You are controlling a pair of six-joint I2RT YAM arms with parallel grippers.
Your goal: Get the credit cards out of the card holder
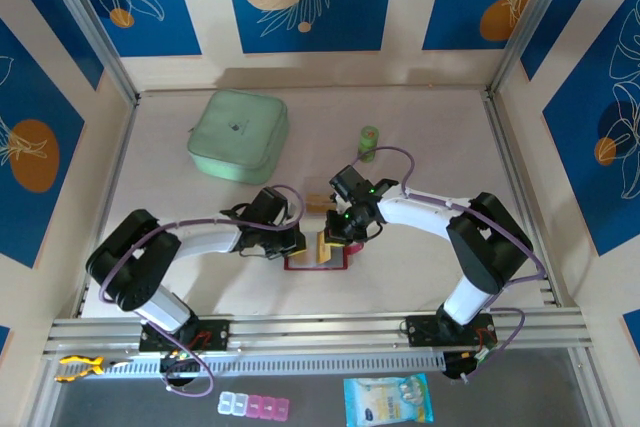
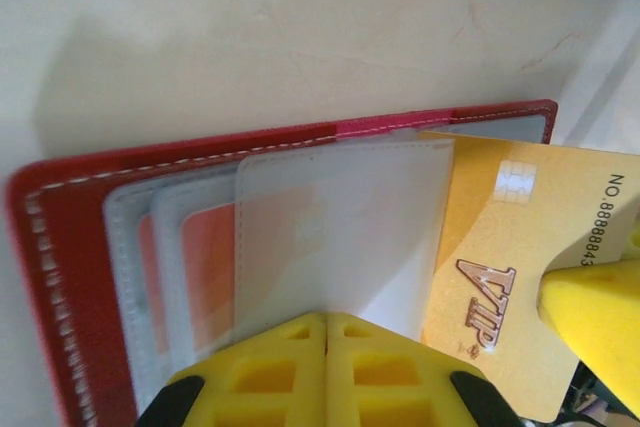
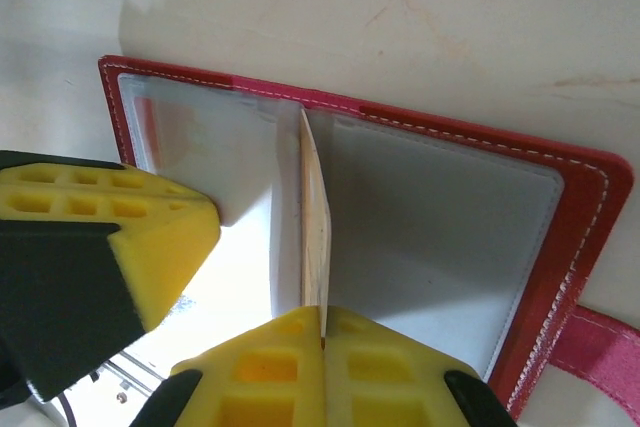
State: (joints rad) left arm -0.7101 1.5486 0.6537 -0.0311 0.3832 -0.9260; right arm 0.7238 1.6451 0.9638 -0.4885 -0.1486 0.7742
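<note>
One gold plastic card [image 2: 500, 237], gripped by our right end effector [image 3: 322, 322], must slide from the red folding wallet [image 2: 70, 227] beneath our left end effector [image 2: 325, 332].

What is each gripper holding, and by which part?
The left gripper holds nothing, closed over a clear pocket of the card holder; right gripper pinches the gold card by its edge.

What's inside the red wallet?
Cloudy clear pockets with orange cards tucked in, and a gold card sticking partway out of the card holder. The pockets blur the orange cards, so their print stays hidden.
</note>
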